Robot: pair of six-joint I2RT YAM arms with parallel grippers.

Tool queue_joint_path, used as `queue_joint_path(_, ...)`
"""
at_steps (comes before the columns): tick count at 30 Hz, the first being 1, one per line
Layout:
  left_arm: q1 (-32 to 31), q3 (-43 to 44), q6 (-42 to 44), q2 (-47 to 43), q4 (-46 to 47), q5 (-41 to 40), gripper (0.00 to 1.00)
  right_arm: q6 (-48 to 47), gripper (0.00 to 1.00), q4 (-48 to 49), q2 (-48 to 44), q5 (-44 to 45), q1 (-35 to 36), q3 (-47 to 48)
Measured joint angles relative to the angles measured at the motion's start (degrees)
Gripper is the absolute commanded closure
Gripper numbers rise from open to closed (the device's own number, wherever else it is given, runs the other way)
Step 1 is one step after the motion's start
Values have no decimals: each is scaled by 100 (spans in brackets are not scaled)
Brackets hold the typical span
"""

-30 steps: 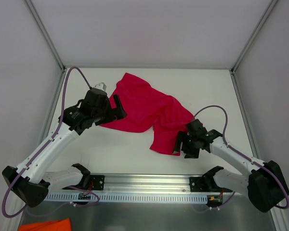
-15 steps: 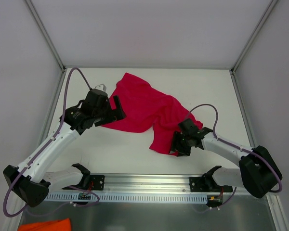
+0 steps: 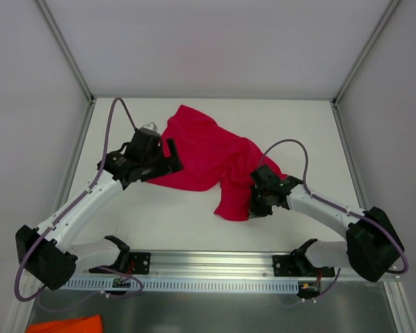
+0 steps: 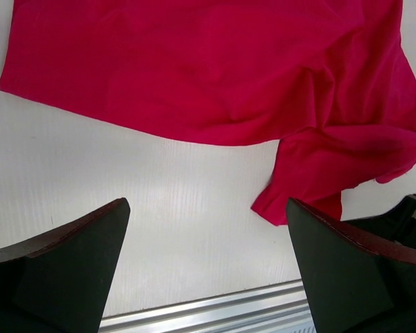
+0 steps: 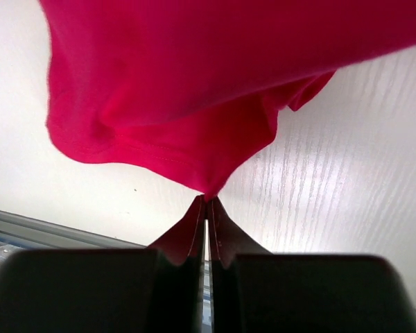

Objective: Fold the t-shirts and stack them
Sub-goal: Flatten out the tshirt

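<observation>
A crimson t-shirt (image 3: 208, 154) lies crumpled across the middle of the white table, one lobe reaching toward the near right. My right gripper (image 3: 254, 207) is at that lobe's near edge. In the right wrist view the right gripper (image 5: 206, 201) is shut, pinching a point of the t-shirt's (image 5: 194, 83) hem between its tips, the cloth pulled taut there. My left gripper (image 3: 165, 161) hovers at the shirt's left edge, jaws wide open. The left wrist view shows the left gripper (image 4: 208, 270) with only bare table between its fingers and the t-shirt (image 4: 215, 69) lying beyond them.
An aluminium rail (image 3: 208, 263) runs along the near table edge by the arm bases. An orange cloth (image 3: 66, 325) lies below it at the bottom left. White walls with metal posts enclose the table. Part of the right arm (image 4: 405, 215) shows in the left wrist view.
My right gripper slid left onto the shirt's near-right edge and closed on the hem. The left arm shifted slightly forward, its jaws staying open.
</observation>
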Motion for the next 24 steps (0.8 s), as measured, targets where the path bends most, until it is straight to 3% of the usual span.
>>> queue_joint_path(24,1008,-229,-271,2037,614,-570,1,-713,99,-2159,-1073,1436,17,2004)
